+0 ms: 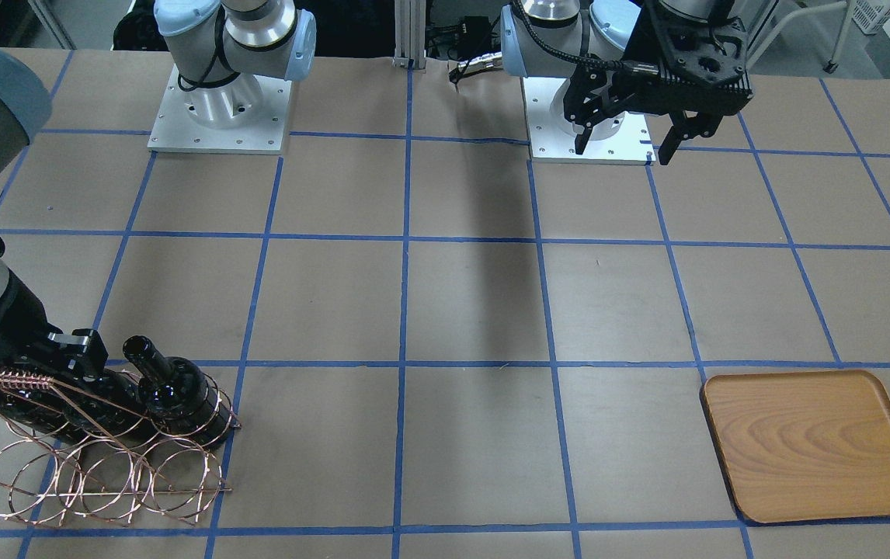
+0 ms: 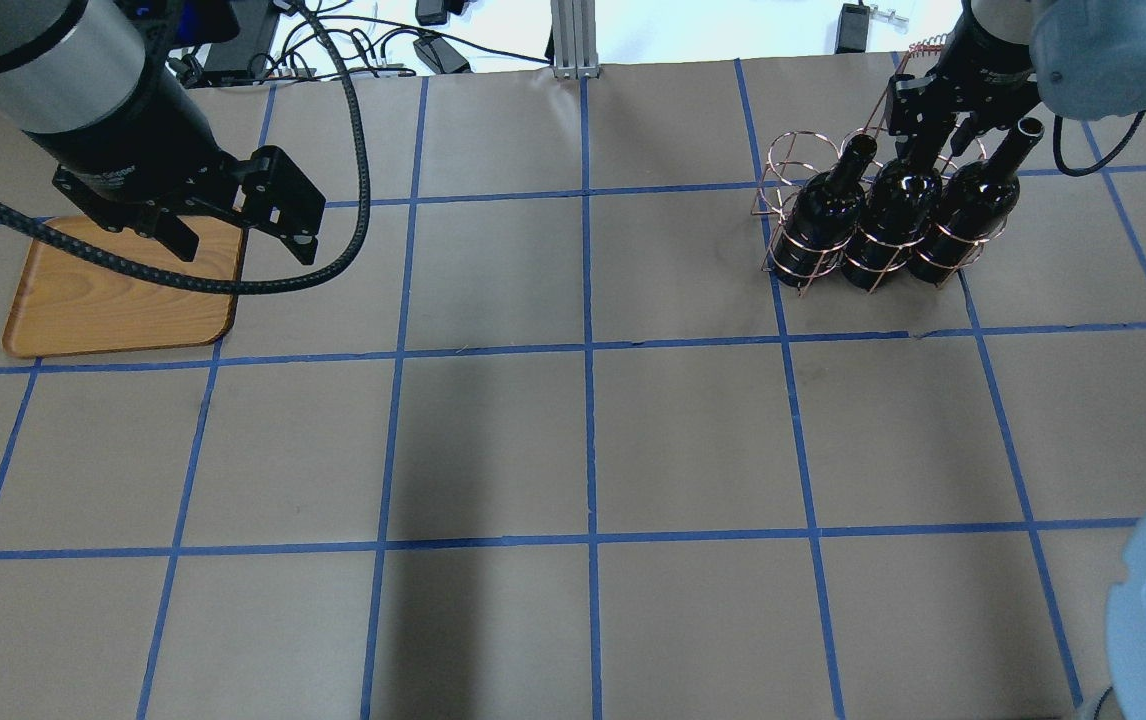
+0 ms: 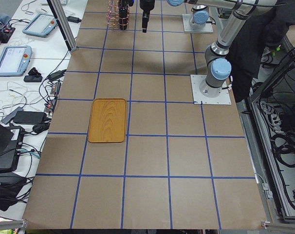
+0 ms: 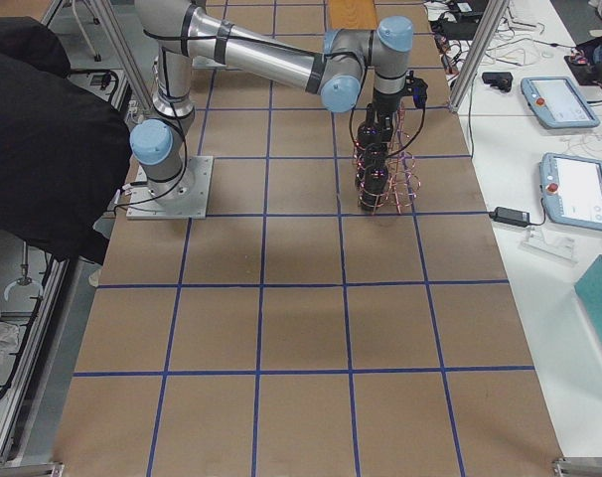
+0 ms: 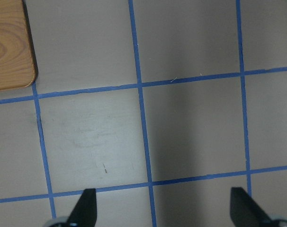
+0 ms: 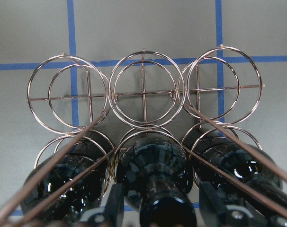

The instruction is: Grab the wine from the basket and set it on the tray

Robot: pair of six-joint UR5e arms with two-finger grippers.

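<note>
At the desk's (image 2: 583, 450) far right, copper wire basket (image 6: 143, 94) held three black wine bottles (image 2: 823, 215); right end effector (image 6: 165, 210), fingers apart, straddled the middle bottle's (image 2: 898, 215) neck. Far left: wooden tray (image 2: 83, 320); left end effector (image 2: 238, 240) spread above its corner.

your table (image 2: 493, 450) is covered in brown paper, ruled into squares by blue tape lines (image 2: 588, 350), and a soft shadow band (image 1: 507, 233) lies across its middle. an aluminium post (image 2: 573, 40) stands at its far edge. along one side runs your white bench (image 3: 11, 92), with two teach pendants (image 3: 11, 59) and loose cables (image 3: 52, 78). a black cloth hangs just beside the table.
</note>
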